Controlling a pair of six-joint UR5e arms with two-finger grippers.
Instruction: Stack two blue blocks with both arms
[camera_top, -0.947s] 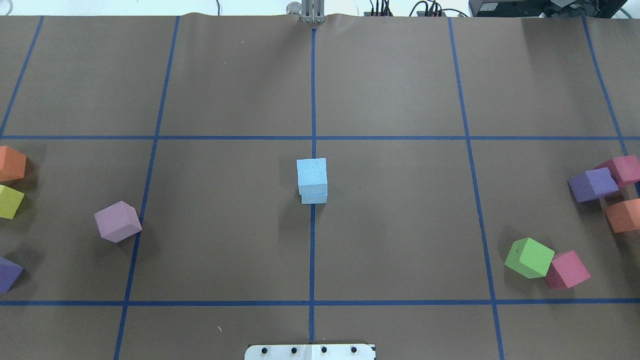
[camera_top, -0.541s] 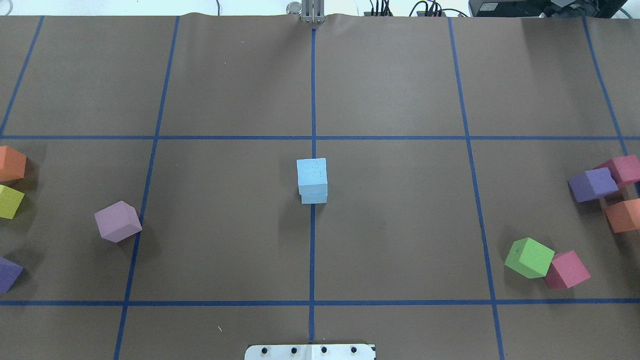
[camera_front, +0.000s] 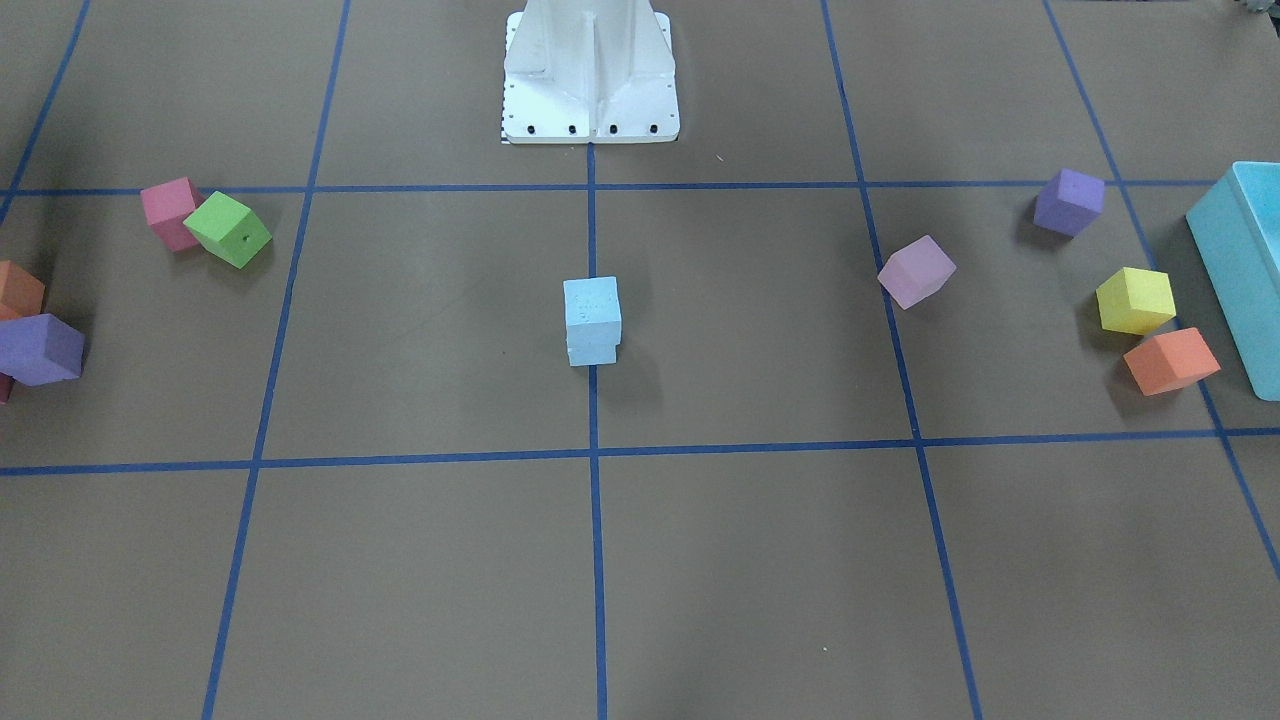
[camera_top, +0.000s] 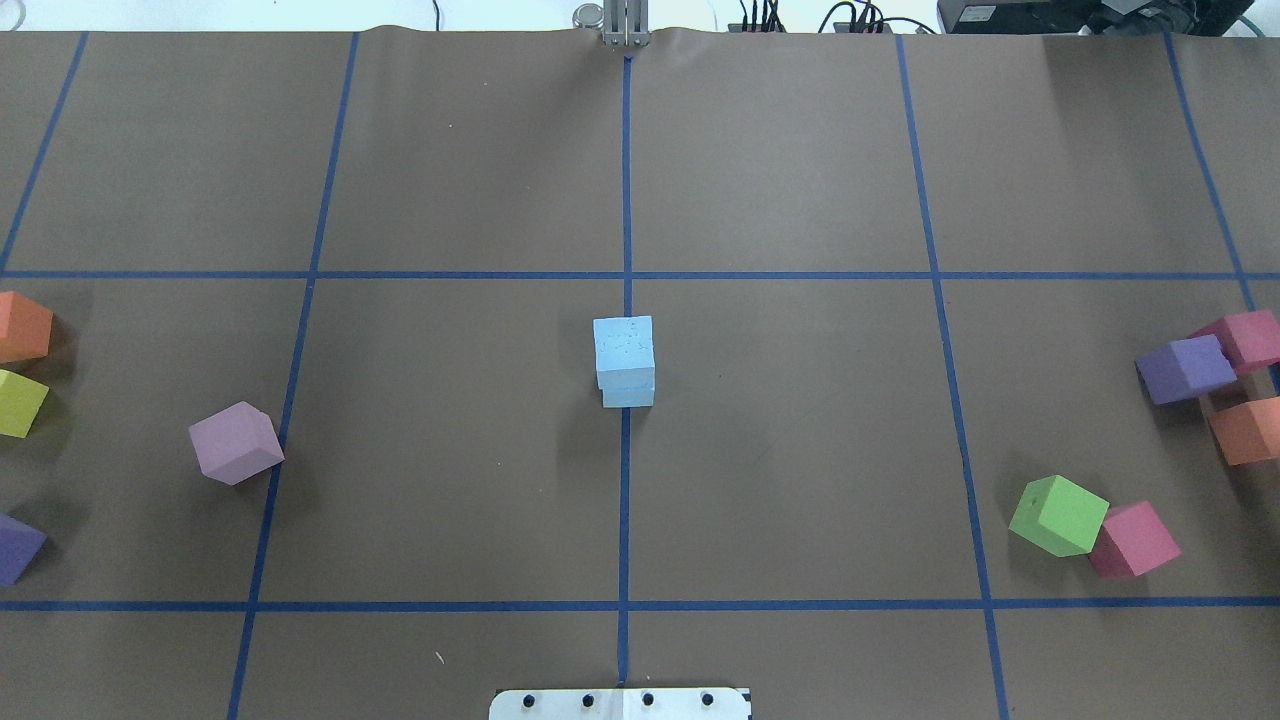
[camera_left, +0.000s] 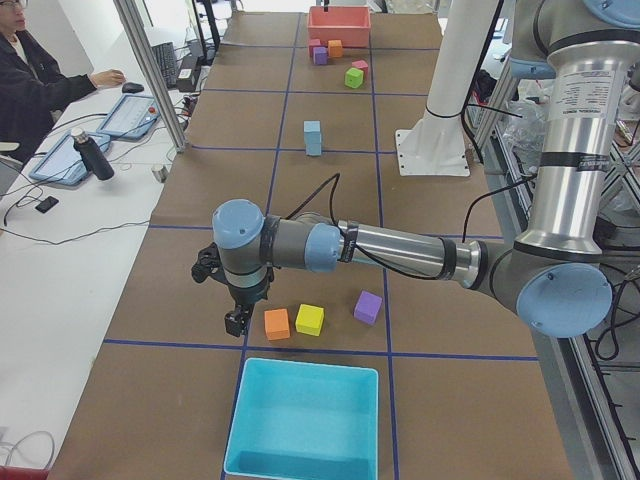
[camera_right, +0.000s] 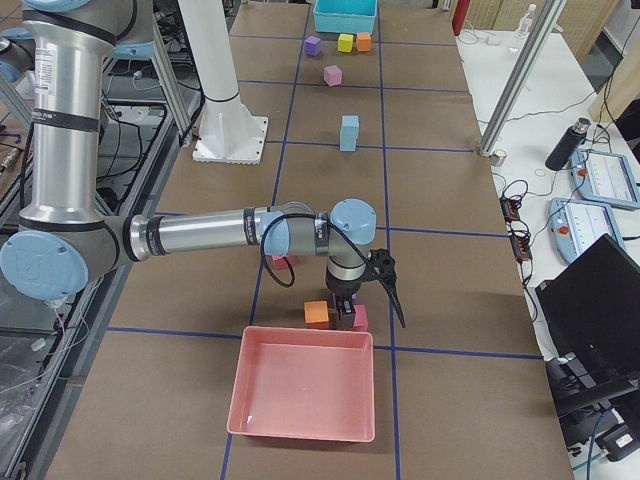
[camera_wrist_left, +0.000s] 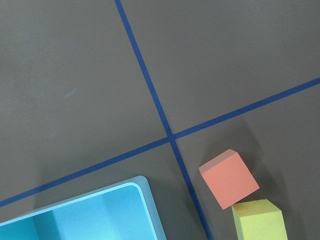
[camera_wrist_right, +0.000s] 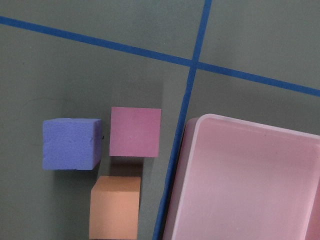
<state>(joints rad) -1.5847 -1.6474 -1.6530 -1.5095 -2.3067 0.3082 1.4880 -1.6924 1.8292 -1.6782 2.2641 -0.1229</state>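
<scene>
Blue blocks (camera_top: 625, 360) sit stacked at table centre on the middle tape line, top cube slightly offset but well supported; task looks done. Left gripper (camera_left: 237, 320) hangs by the teal box (camera_left: 300, 415), right gripper (camera_right: 349, 312) by the pink tray (camera_right: 300, 385), probably clearing the stack (both empty; jaw opening: cannot tell from side views).

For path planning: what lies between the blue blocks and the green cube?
Between the blue blocks and green cube, overhead view shows only brown paper and one tape line.
</scene>
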